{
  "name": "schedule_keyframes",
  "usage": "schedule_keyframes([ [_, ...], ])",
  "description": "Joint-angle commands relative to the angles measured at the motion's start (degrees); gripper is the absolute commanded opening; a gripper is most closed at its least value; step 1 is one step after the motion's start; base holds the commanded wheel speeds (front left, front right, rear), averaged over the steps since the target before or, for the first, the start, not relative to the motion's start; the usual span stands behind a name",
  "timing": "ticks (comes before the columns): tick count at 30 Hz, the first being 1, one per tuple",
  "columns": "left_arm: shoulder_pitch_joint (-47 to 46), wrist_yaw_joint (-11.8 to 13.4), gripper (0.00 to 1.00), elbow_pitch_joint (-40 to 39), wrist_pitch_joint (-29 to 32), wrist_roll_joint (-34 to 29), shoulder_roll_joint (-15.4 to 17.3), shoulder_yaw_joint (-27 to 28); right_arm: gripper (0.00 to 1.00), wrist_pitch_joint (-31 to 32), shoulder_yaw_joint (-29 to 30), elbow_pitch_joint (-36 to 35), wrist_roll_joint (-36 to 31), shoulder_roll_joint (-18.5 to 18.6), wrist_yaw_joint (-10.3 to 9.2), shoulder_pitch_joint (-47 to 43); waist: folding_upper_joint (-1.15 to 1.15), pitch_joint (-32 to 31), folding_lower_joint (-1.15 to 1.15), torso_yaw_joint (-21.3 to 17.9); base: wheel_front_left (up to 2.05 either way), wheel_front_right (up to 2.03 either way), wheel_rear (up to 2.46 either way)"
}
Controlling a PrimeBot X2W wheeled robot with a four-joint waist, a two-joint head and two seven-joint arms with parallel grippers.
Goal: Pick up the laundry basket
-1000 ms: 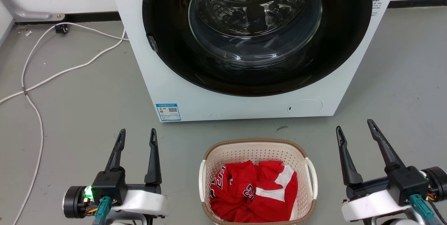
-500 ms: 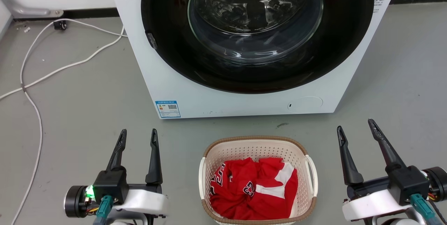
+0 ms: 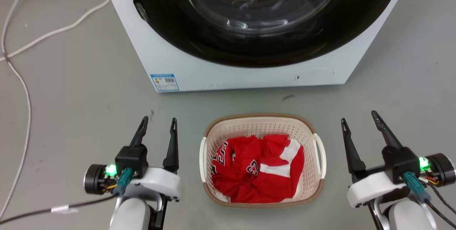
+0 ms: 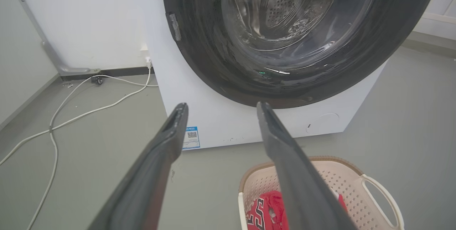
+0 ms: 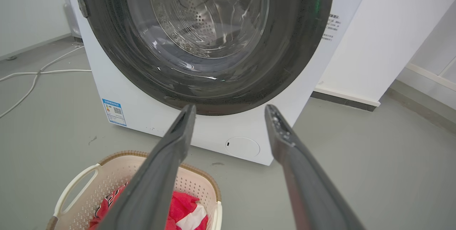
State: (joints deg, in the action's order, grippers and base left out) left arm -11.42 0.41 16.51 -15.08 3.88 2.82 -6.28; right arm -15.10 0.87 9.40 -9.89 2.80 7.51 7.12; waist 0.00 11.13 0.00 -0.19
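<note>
Flanking the laundry basket (image 3: 260, 116) on the floor (image 3: 89, 80) in front of the washing machine (image 3: 231, 76), we hold our left gripper (image 3: 159, 118) and right gripper (image 3: 358, 116) open, each clear of its handles; a red jersey (image 3: 260, 169) lies inside.

The head camera has tipped down, so the washer (image 3: 213, 76) sits higher in its view and the whole basket (image 3: 262, 124) is now inside it. The left gripper (image 3: 159, 119) has come closer to the basket; the right gripper (image 3: 358, 116) has come only slightly closer.

Left end effector (image 3: 159, 118) and right end effector (image 3: 358, 116) are black, white-wristed, green-lit.
</note>
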Motion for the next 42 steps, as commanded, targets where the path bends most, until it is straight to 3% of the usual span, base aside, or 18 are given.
schedule_keyframes([
  [1, -1.8, -0.4, 1.0, 1.4, -0.1, 0.3, 0.1, -0.3, 1.0, -0.1, 0.2, 1.3, -0.8, 0.2, -0.04, 1.4, 0.0, 2.4, 0.0, -0.3, 0.0, 0.0, 0.0],
  [28, -27.6, -3.7, 1.0, 36.9, -0.1, 5.0, 0.1, -9.0, 1.0, -0.1, 6.6, 31.4, -10.1, 1.2, -0.05, 24.0, 0.0, 24.5, 0.0, -0.4, 0.0, 0.0, 0.0],
  [42, -35.3, -4.3, 1.0, 45.1, -0.1, 9.8, 0.1, -13.2, 1.0, -0.1, 8.1, 40.1, -11.6, 1.3, -0.05, 31.3, 0.0, 32.0, 0.0, -0.4, 0.0, 0.0, 0.0],
])
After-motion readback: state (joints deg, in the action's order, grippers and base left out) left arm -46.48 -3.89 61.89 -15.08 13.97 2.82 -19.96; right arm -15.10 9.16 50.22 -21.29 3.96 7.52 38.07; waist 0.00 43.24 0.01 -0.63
